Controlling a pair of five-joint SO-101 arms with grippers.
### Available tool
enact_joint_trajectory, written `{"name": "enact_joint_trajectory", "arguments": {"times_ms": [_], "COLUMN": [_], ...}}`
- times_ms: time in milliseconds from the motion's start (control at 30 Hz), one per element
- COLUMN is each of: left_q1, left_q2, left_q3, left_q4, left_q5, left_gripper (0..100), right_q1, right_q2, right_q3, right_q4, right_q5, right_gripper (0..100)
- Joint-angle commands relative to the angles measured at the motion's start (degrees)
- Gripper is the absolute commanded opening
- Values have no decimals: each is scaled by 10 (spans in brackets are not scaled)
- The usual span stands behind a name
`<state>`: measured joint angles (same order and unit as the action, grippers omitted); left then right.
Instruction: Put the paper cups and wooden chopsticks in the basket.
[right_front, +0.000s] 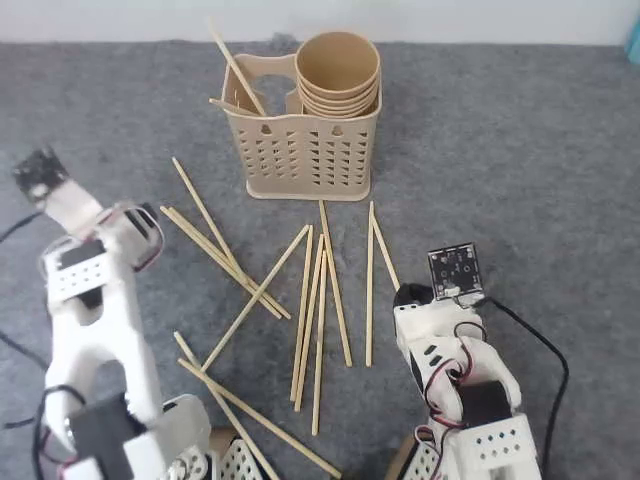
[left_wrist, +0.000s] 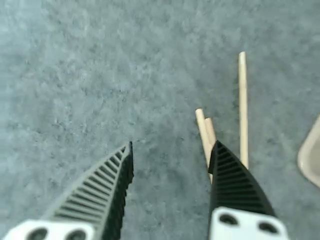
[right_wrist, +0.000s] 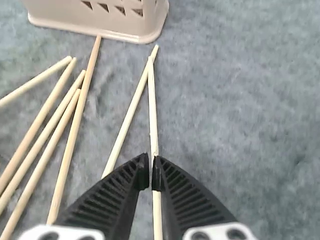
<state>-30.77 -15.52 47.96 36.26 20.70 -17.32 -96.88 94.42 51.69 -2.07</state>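
Note:
A beige perforated basket (right_front: 308, 150) stands at the back with a stack of paper cups (right_front: 337, 70) and two chopsticks (right_front: 237, 68) inside it. Several wooden chopsticks (right_front: 320, 300) lie scattered on the grey carpet in front of it. My left gripper (left_wrist: 172, 150) hangs open over bare carpet, and the ends of three chopsticks (left_wrist: 205, 132) lie just past one fingertip. In the high view the left gripper (right_front: 150, 228) sits at the left. My right gripper (right_wrist: 150, 164) is shut on a chopstick (right_wrist: 151, 105) that lies pointing toward the basket (right_wrist: 100, 20). The right gripper (right_front: 405, 295) is at centre right.
The basket's corner (left_wrist: 311, 157) shows beside the left gripper. More chopsticks (right_wrist: 60, 125) fan out beside the right gripper. Two long chopsticks (right_front: 250, 410) lie near the arm bases at the front. Grey carpet to the right of the basket is bare.

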Motion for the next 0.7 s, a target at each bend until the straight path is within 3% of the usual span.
{"name": "enact_joint_trajectory", "arguments": {"times_ms": [0, 567, 667], "left_q1": [-2, -5, -5], "left_q2": [18, 83, 84], "left_q3": [-3, -44, -44], "left_q4": [-62, -58, -58], "left_q5": [4, -20, -23], "left_gripper": [236, 236, 236], "right_q1": [5, 3, 3], "right_q2": [71, 753, 848], "right_q3": [-60, -435, -510], "right_q4": [0, -140, -137], "right_q5": [10, 25, 25], "right_gripper": [27, 29, 89]}}
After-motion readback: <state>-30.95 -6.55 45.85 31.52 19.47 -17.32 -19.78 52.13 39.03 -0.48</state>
